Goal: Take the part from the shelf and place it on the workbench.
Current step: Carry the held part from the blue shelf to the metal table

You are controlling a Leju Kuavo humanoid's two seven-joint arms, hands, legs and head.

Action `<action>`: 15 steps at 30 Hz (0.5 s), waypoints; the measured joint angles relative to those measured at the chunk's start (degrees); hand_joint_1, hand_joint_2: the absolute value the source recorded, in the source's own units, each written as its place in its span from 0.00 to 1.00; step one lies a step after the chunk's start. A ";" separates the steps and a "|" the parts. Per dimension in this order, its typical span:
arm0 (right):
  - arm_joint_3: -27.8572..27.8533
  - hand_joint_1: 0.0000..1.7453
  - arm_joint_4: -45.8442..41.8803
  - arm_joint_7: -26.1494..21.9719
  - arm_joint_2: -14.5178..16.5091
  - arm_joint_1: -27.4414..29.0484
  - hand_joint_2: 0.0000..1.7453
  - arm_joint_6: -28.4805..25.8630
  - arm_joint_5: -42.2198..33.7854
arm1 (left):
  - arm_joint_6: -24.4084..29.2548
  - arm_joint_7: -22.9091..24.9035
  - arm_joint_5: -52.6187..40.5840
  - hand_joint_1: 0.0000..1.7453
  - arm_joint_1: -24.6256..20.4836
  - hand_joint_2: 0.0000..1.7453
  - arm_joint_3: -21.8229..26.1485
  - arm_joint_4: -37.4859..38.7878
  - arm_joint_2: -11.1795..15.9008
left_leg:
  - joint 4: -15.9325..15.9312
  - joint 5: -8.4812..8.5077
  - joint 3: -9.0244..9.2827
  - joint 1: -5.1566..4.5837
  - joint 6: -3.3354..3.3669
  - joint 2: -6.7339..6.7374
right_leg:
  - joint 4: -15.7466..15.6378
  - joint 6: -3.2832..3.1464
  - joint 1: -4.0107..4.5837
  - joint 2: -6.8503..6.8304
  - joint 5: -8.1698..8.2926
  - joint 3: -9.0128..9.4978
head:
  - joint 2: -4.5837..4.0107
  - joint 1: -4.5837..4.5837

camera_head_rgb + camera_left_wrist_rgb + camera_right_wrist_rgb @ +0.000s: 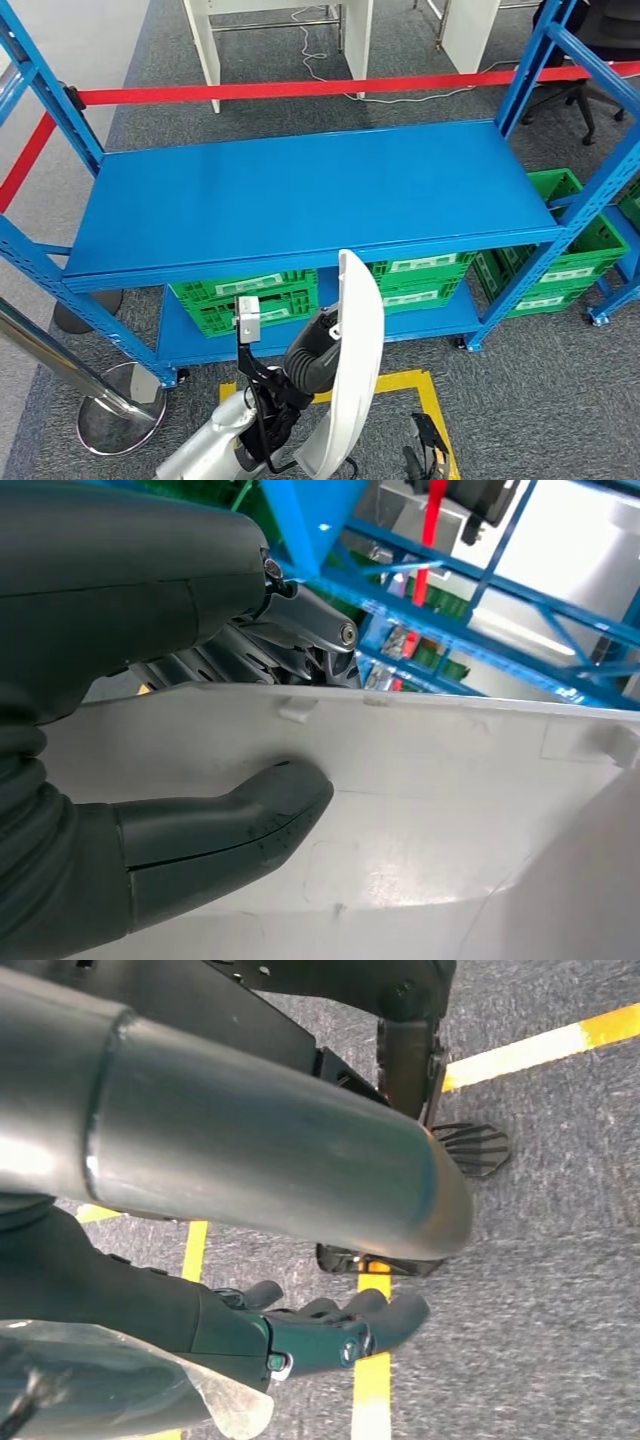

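Observation:
A long curved white plastic part [349, 375] stands on end in front of the blue shelf [302, 200], and my left hand [313, 355] grips it. In the left wrist view the thumb [249, 815] presses flat on the part's pale inner face [453, 810] while the darker fingers [302, 620] wrap over its far edge. My right hand [324, 1330] hangs low beside my body above the grey carpet, fingers fairly straight and together, holding nothing.
The shelf's top board is bare. Green crates [249, 300] sit on its lower level, more [562, 250] to the right. A red barrier tape [302, 90] runs behind. A chrome post base [121, 405] stands at left. Yellow floor tape [411, 385] marks my spot.

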 joint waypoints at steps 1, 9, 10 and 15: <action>-0.03 0.00 -0.01 -0.01 0.00 -0.07 0.00 -0.04 -0.01 | 0.01 -0.02 0.00 1.00 0.00 1.00 -0.06 0.00 0.04 | 3.19 -3.20 -0.82 0.11 -0.30 -0.01 | 0.03 -0.38 0.01 -0.10 0.70 -0.73 | 0.00 -0.07; -0.21 0.00 -0.01 -0.17 0.15 -0.11 0.00 -0.85 -0.05 | -0.08 -0.02 -0.12 1.00 -0.03 1.00 -0.66 0.09 0.18 | 0.77 -4.74 9.18 -0.04 0.81 -0.06 | 1.62 0.06 0.53 -0.23 5.43 -7.62 | 0.00 -0.16; -0.26 0.00 -0.01 -0.18 0.23 -0.15 0.00 -1.24 -0.24 | -0.18 -0.03 -0.13 1.00 -0.05 1.00 -0.69 0.09 0.16 | -2.26 -5.29 10.97 -0.19 1.12 -0.08 | 1.68 0.32 0.54 -0.23 5.95 -7.95 | 0.00 -0.15; -0.83 0.00 -0.01 -0.19 0.50 -0.09 0.00 -3.74 -0.72 | -0.87 -0.02 0.13 1.00 -0.17 1.00 -1.01 0.23 -0.03 | -5.16 -3.25 10.01 -0.19 2.55 0.18 | 3.20 1.87 0.21 0.02 4.45 -9.68 | 0.00 -0.23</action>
